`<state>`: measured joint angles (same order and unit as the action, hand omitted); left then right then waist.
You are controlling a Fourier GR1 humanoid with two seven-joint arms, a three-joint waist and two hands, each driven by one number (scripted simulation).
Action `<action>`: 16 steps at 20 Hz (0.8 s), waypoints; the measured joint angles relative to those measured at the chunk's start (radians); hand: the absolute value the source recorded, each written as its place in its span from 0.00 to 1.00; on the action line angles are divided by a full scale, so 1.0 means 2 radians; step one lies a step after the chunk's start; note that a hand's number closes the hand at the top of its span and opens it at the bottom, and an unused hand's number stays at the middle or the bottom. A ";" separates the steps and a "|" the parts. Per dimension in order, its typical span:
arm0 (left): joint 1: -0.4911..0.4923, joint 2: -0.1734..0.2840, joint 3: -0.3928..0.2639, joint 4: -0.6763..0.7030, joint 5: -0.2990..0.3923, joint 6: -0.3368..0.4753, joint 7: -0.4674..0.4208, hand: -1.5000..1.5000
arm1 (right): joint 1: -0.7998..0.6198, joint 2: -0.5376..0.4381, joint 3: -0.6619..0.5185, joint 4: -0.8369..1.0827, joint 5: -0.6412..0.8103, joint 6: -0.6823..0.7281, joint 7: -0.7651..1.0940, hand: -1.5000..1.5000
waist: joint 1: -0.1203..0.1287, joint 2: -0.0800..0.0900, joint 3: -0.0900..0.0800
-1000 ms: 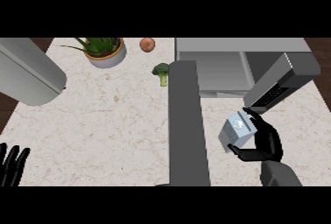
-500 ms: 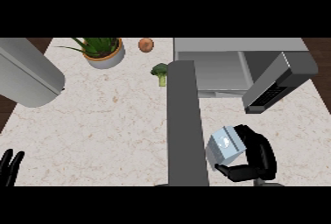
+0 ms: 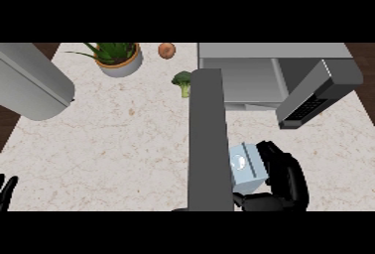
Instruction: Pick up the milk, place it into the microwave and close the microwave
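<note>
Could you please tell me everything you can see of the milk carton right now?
The milk is a small pale blue-grey carton with a pale blue, slanted top that bears a bright white mark. It looks like coated card. It sits tilted in the right hand, whose black fingers curl round its right side, with the thumb under its lower end. Its left edge lies against the tall grey panel. It shows over the counter, below the open microwave, not yet inside. Whether it touches the counter cannot be told.

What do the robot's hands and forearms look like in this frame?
The right hand is glossy black, with thick, rounded, segmented fingers. Only dark fingertips of the left hand show at the left edge. No forearm, cables or markings are clearly visible.
</note>
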<state>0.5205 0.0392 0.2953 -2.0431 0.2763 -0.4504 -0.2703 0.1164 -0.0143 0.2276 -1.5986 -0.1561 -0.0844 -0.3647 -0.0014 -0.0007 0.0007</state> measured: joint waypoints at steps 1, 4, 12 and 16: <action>-0.009 0.003 0.006 0.010 0.002 -0.001 0.000 0.00 | -0.009 -0.002 -0.001 0.007 0.000 -0.005 -0.003 1.00 | 0.000 0.000 0.000; -0.003 -0.002 0.011 0.002 0.001 -0.005 0.002 0.00 | -0.025 -0.012 0.013 0.000 0.006 -0.035 0.009 1.00 | -0.001 0.000 0.001; -0.024 0.007 0.033 0.024 0.002 -0.009 0.002 0.00 | -0.124 -0.028 0.005 0.060 0.030 -0.119 0.035 1.00 | -0.002 -0.001 0.001; -0.034 0.020 0.047 0.038 0.015 -0.018 0.006 0.00 | -0.183 -0.033 -0.025 0.139 0.030 -0.130 0.030 1.00 | 0.001 0.000 0.001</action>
<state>0.4528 0.0802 0.3896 -1.9668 0.3056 -0.4856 -0.2584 -0.2489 -0.0809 0.1782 -1.3215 -0.0956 -0.3448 -0.3043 0.0005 -0.0014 0.0037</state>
